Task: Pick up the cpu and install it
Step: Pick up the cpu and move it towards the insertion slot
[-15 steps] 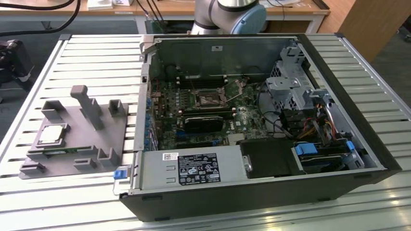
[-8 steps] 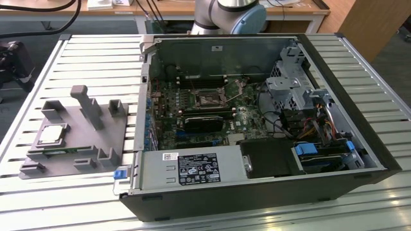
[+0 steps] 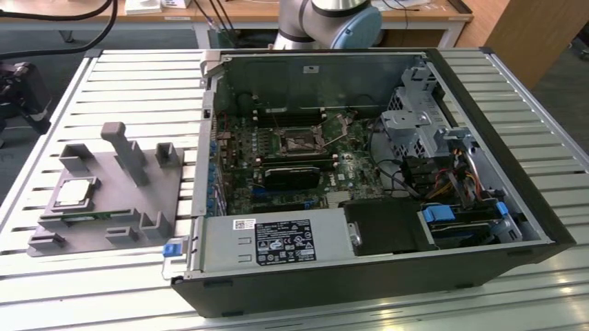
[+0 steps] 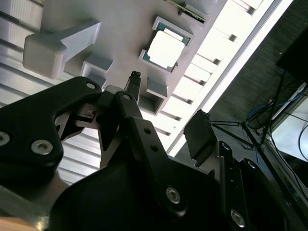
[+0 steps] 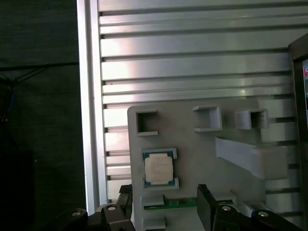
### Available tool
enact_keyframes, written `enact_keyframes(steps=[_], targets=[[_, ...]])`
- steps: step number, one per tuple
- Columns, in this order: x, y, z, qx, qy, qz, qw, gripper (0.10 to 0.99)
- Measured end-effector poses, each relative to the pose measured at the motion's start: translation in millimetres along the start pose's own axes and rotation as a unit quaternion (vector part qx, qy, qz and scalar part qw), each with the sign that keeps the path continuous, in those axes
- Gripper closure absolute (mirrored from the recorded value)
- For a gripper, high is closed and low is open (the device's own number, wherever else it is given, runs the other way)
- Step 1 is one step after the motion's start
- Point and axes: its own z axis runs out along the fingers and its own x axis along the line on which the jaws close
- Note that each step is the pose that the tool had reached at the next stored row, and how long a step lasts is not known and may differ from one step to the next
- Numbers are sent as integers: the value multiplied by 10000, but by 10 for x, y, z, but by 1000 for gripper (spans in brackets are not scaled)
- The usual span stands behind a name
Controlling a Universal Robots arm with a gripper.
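The cpu is a small square chip with a pale metal top. It lies flat in a framed pocket of the grey fixture tray on the exterior view's left. Both wrist views look down on the cpu. My gripper hangs above the tray, open and holding nothing. Its black fingertips stand wide apart, high above the level of the tray and the chip and well clear of it. The motherboard socket sits inside the open computer case.
A green memory stick lies in a slot beside the cpu. Tall posts rise from the tray. The open case on the slatted table holds cables, a drive cage and a power supply. The arm's base is behind the case.
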Motion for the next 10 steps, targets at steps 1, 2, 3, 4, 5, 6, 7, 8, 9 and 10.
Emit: enact_keyframes(steps=[1,2,3,4,5,6,7,8,9,10], targets=[[0,0,6,0,0,0,10000,439],[0,0,11,0,0,0,10000,439],[0,-1,16,0,0,0,10000,439],[0,-1,20,0,0,0,10000,439],[0,-1,25,0,0,0,10000,439],[0,-1,29,0,0,0,10000,439],[0,-1,34,0,0,0,10000,439],[0,-2,37,0,0,0,10000,439],[0,-2,42,0,0,0,10000,439],[0,-2,47,0,-1,0,10000,439]])
